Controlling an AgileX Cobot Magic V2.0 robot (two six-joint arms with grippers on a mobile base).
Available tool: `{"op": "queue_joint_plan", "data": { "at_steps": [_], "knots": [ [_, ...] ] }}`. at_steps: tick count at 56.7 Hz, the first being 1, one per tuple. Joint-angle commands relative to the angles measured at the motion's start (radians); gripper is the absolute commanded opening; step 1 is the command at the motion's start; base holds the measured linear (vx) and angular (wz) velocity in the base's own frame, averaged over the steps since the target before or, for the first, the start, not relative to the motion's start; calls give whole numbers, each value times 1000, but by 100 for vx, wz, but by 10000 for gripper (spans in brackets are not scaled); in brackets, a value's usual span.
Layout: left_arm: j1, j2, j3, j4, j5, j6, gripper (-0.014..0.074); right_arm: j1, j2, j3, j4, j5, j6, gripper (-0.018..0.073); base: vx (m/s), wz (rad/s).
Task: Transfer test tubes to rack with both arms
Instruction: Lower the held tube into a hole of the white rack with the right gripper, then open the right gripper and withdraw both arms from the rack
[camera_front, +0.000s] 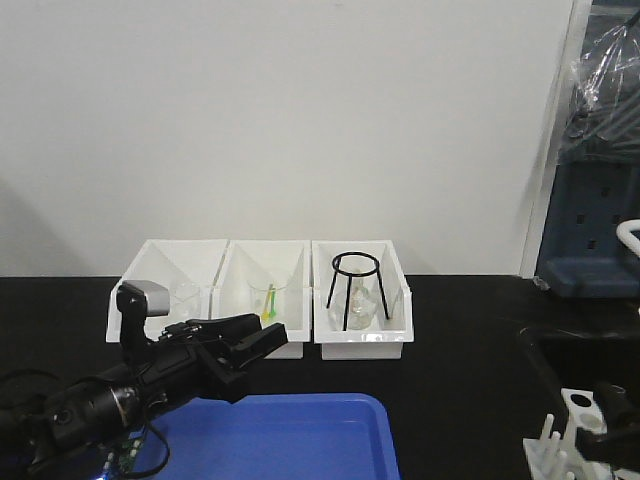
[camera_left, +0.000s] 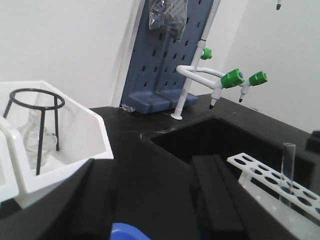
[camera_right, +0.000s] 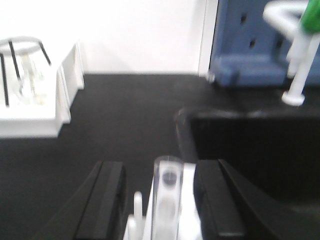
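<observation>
A clear glass test tube (camera_right: 167, 200) stands upright between the spread fingers (camera_right: 106, 200) of the right gripper (camera_right: 161, 200) over the white rack (camera_front: 570, 440) at the right edge of the black worktop (camera_right: 125, 115). Whether the fingers actually pinch the tube cannot be told from the blurred wrist view, since a gap shows on either side of the glass. The left wrist view shows the same tube (camera_left: 287, 172) upright in a hole of the rack's pierced top plate (camera_left: 270, 180). The left gripper (camera_front: 245, 350) hangs with its fingers parted and empty above the blue tray (camera_front: 290, 440), in front of three white bins (camera_front: 265, 300) (one holds a black wire stand (camera_front: 355, 290) and glassware).

The tube is likely light, rigid, smooth and easily cracked, so a gentle squeeze on the upper body just below the rimmed mouth looks safest; the slick wall may slip under a loose grip, and any tilt risks knocking the glass against the edge of the hole.
</observation>
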Motion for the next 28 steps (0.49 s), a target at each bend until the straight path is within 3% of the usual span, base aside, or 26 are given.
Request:
{"op": "queue_joint_plan", "data": {
  "at_steps": [1, 10, 14, 21, 28],
  "knots": [
    [11, -91, -32, -47, -54, 33, 452, -4, -166, -100, -10, 135, -38, 399, 0, 0],
    [30, -227, -33, -47, 58, 36, 452, -4, -388, -225, -12, 465, -50, 399, 0, 0],
    [37, -320, -33, -45, 171, 68, 452, -4, -459, -232, -29, 512, -53, 399, 0, 0],
    [41, -536, -20, -45, 443, 210, 452, -4, -550, -230, -32, 577, -45, 396, 0, 0],
    [41, -728, 73, -45, 584, 222, 452, -4, -605, -230, -32, 617, -40, 396, 0, 0]
  ]
}}
